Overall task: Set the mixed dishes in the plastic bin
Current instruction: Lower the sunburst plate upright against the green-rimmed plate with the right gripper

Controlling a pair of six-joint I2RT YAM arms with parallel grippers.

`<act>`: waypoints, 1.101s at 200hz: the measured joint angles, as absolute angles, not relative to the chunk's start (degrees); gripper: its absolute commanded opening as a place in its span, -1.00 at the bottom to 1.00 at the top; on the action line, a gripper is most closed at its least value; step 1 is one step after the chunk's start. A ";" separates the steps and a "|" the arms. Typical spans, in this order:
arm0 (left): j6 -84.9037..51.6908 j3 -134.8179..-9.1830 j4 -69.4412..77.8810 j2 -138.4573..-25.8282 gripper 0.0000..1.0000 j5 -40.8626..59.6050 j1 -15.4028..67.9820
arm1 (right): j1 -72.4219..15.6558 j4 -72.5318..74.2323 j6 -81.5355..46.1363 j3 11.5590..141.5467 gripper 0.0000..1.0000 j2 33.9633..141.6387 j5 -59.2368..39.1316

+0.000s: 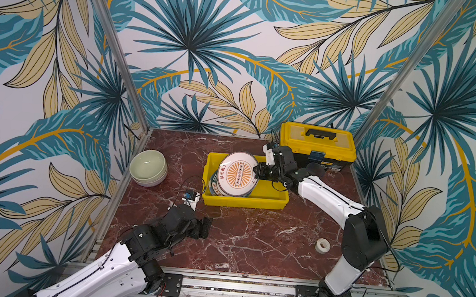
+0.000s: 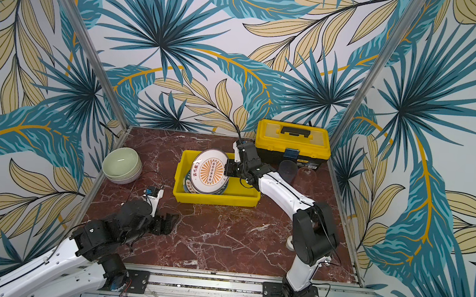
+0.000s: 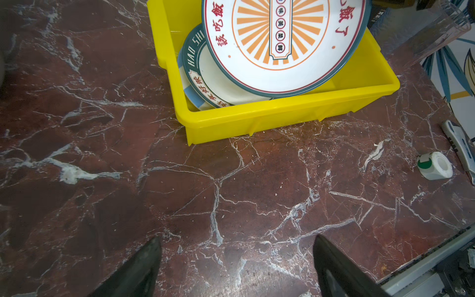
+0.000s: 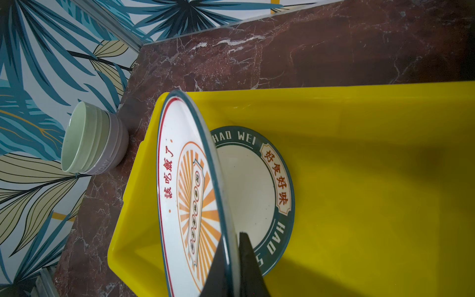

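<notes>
Your right claw is clamped on the rim of the sunburst plate. The right wrist view shows one finger on each face of the edge. The plate hangs steeply tilted over the left half of the yellow plastic bin, its printed face turned toward the bin's left end and its lower edge down inside the walls. Flat on the bin floor beneath it lies the lettered-rim plate, and the left wrist view shows a sliver of a blue-and-white striped plate under that one. You cannot tell whether the tilted plate's lower edge touches the stack. Your left claw stands wide open with nothing between its fingers, well above the bare desk just off the bin's near left corner. A pale green bowl nested in a lilac bowl sits at the desk's left edge, well apart from the bin. Two clear tumblers lie on the desk in front of the yellow toolbox, behind your right forearm. A roll of tape sits near the right arm's base.
</notes>
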State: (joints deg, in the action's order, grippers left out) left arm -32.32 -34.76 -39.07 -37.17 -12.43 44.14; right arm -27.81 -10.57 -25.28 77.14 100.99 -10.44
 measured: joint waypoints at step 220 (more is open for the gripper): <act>-32.34 -34.76 -39.53 -36.51 0.84 -13.34 44.14 | -26.06 -2.42 -30.44 77.14 -0.86 111.74 -18.24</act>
